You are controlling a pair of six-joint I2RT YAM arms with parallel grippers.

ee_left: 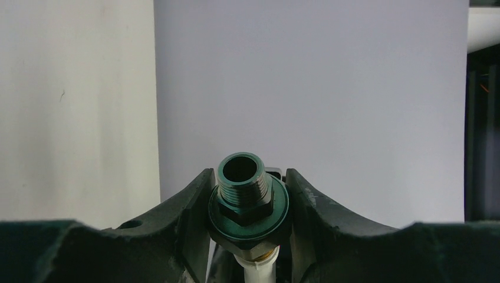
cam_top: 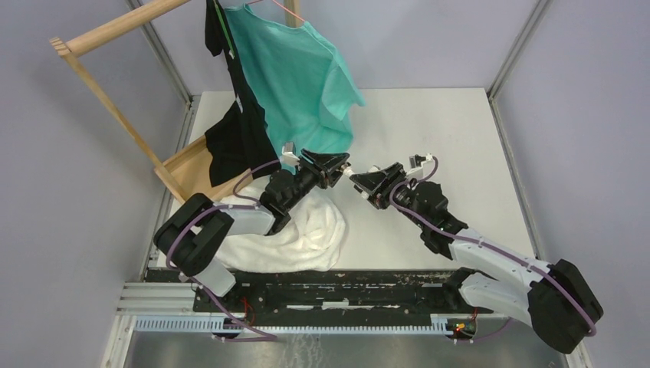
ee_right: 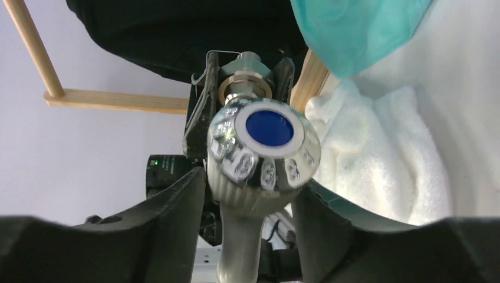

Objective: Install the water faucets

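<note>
The water faucet hangs in the air between my two grippers over the middle of the table (cam_top: 429, 130). In the left wrist view my left gripper (ee_left: 249, 178) is shut on the metal threaded fitting (ee_left: 239, 184), its fingers (ee_left: 188, 206) pressed on the round flange, with a white tube (ee_left: 257, 274) below. In the right wrist view my right gripper (ee_right: 250, 180) is opening around the faucet's fluted knob with the blue dot (ee_right: 269, 128); the white spout (ee_right: 239, 247) runs down from it. Behind it the left gripper holds the fitting (ee_right: 244, 73). From above, the left gripper (cam_top: 337, 165) and right gripper (cam_top: 360, 182) meet tip to tip.
A white towel (cam_top: 299, 230) lies under the left arm. A teal shirt (cam_top: 299, 84) and a black garment (cam_top: 238, 130) hang from a wooden rack (cam_top: 115, 115) at the back left. A metal rail (cam_top: 306, 280) runs along the near edge.
</note>
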